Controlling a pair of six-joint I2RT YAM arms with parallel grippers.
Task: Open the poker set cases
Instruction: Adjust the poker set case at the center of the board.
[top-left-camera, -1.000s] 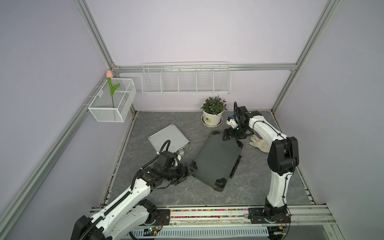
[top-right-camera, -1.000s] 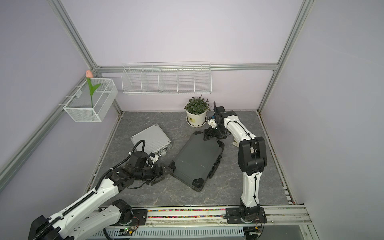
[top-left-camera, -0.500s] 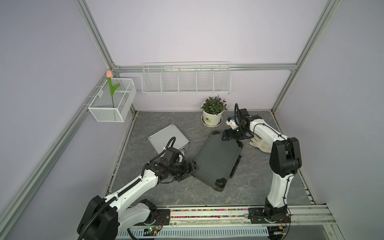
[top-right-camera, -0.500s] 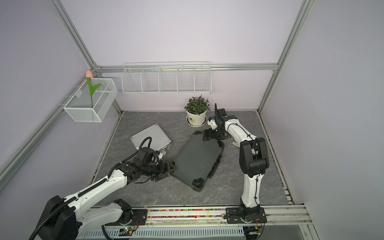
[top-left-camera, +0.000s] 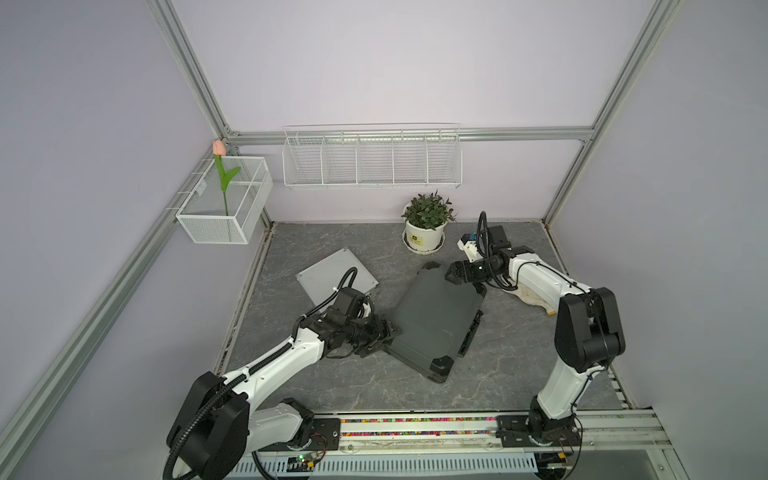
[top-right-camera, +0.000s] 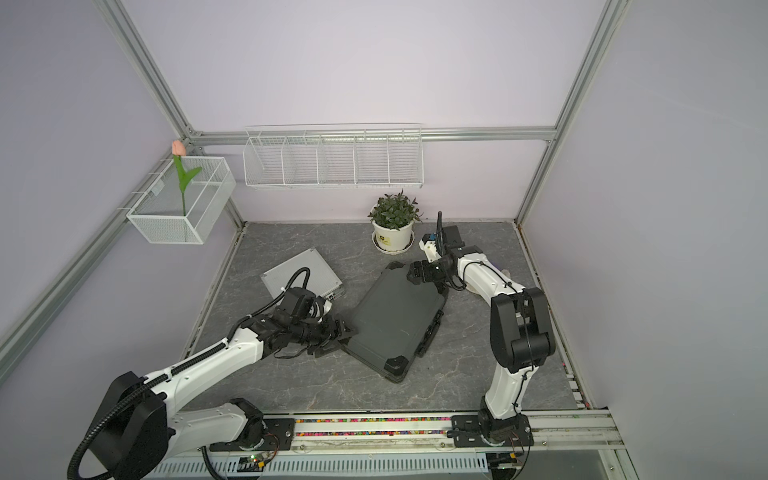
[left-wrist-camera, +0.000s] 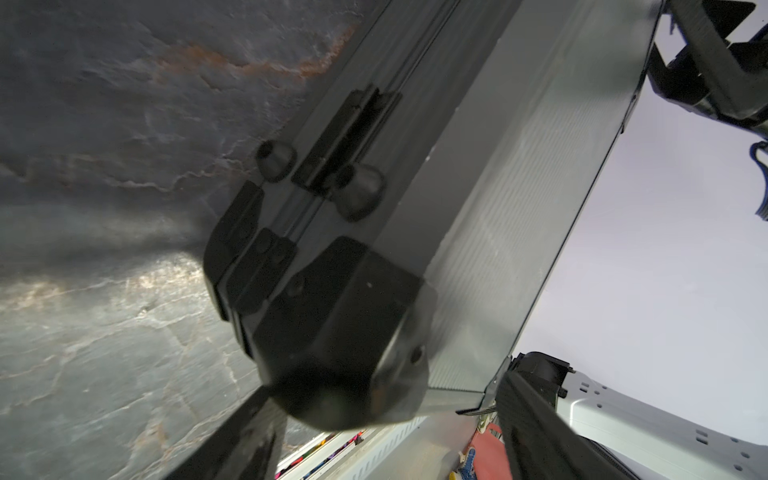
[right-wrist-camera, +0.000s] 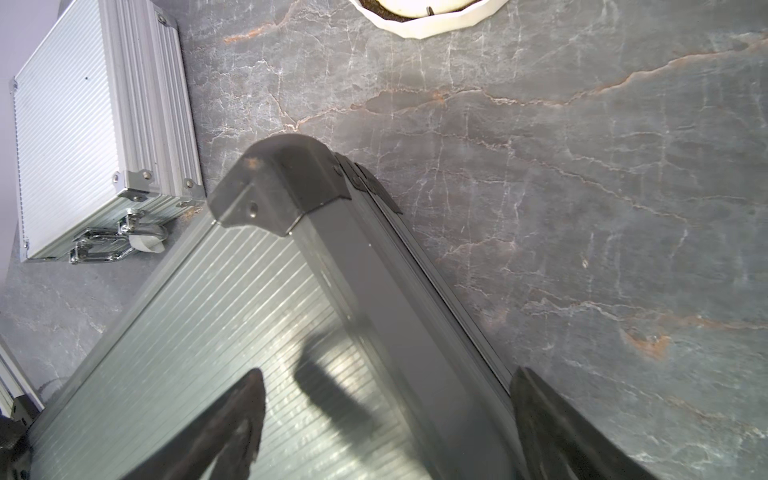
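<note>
— While both cases look shut, where do they lie?
— Dark case (top-left-camera: 436, 316) mid-frame on the bench (top-left-camera: 511, 374); silver case (top-left-camera: 332, 274) just upper left of it.
— Tools?
— Left tool (top-left-camera: 384, 338) spread around its lower-left corner, right tool (top-left-camera: 452, 274) spread astride its upper edge. I'd pin the body, then work along the handle (top-left-camera: 470, 334) side.

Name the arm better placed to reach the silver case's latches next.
Probably left: the left gripper is nearer the silver case, while the right gripper is at the far corner of the dark case.
</note>
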